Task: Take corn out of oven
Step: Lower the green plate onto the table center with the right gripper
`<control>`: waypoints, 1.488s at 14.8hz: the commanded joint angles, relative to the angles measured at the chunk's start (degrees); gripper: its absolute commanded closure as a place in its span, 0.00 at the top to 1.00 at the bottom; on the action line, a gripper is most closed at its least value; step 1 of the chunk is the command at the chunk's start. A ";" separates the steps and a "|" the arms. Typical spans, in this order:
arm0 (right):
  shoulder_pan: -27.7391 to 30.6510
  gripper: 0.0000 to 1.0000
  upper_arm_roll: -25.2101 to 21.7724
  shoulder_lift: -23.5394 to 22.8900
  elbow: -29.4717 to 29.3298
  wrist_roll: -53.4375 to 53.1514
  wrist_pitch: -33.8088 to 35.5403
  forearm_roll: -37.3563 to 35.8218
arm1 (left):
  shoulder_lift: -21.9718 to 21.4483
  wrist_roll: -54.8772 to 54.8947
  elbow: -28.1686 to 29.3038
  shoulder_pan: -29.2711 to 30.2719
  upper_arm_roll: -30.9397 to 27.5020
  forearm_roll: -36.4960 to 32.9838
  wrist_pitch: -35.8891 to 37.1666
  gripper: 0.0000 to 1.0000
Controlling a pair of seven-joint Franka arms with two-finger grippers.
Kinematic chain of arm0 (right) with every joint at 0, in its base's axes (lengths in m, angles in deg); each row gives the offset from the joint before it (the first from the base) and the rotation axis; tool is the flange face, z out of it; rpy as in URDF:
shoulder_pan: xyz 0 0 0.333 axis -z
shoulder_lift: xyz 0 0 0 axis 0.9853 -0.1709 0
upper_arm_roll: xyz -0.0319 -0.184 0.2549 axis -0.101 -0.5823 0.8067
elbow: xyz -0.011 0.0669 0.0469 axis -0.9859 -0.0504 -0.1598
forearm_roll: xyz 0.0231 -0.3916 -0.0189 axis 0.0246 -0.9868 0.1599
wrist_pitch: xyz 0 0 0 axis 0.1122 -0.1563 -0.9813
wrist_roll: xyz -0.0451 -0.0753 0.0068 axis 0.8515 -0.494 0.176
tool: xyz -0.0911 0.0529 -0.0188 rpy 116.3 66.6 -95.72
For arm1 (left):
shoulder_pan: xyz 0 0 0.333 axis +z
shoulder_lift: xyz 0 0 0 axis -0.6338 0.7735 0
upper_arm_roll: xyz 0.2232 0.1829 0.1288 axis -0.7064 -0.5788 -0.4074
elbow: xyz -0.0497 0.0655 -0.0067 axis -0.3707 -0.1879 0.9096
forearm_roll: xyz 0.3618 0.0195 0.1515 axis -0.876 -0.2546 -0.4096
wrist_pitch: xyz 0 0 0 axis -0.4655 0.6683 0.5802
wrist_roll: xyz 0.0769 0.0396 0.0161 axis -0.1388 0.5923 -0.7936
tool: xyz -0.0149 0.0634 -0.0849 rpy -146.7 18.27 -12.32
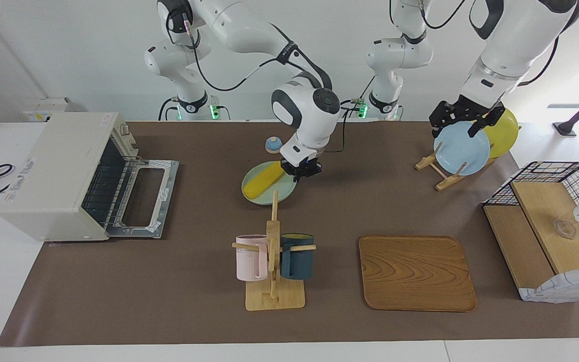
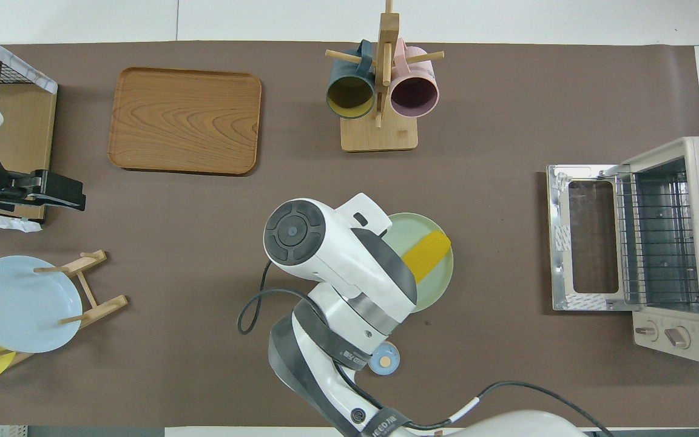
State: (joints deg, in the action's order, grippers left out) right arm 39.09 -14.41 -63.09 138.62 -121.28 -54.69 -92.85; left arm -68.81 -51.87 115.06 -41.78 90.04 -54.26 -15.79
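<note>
The yellow corn (image 1: 264, 180) lies on a pale green plate (image 1: 257, 196) in the middle of the table, beside the oven's open door; it also shows in the overhead view (image 2: 427, 255) on the same plate (image 2: 434, 285). My right gripper (image 1: 300, 170) is down at the end of the corn that is nearer to the robots and is shut on the plate's rim. The off-white oven (image 1: 53, 171) stands at the right arm's end of the table with its door (image 1: 143, 198) dropped flat; its wire rack (image 2: 656, 237) is bare. My left gripper (image 1: 463, 119) waits high up between the plate rack and the basket shelf.
A mug tree (image 1: 273, 251) with a pink and a dark blue mug stands farther from the robots than the green plate. A wooden tray (image 1: 416, 271), a plate rack with a blue plate (image 1: 461, 148) and a yellow one, a wire-and-wood basket shelf (image 1: 546, 221) and a small blue bell (image 1: 273, 145) are also here.
</note>
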 commanded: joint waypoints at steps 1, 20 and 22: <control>-0.33 0.00 0.30 -0.12 0.98 -0.99 -1.93 0.41 | -1.01 -0.43 1.03 0.78 0.54 -0.58 -0.36 1.00; 16.52 0.58 0.39 18.50 0.02 14.97 15.00 6.91 | -2.86 0.10 7.61 -4.47 0.98 3.55 -7.12 1.00; 21.36 0.61 0.39 21.66 0.02 21.65 20.11 8.67 | -2.86 0.54 10.51 -8.08 1.07 5.38 -10.19 1.00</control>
State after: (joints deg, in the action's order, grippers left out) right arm 55.72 -14.73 -44.80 137.15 -106.05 -37.87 -86.78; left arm -69.72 -51.76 120.73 -46.20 91.49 -50.76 -21.86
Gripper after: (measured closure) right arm 0.414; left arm 0.000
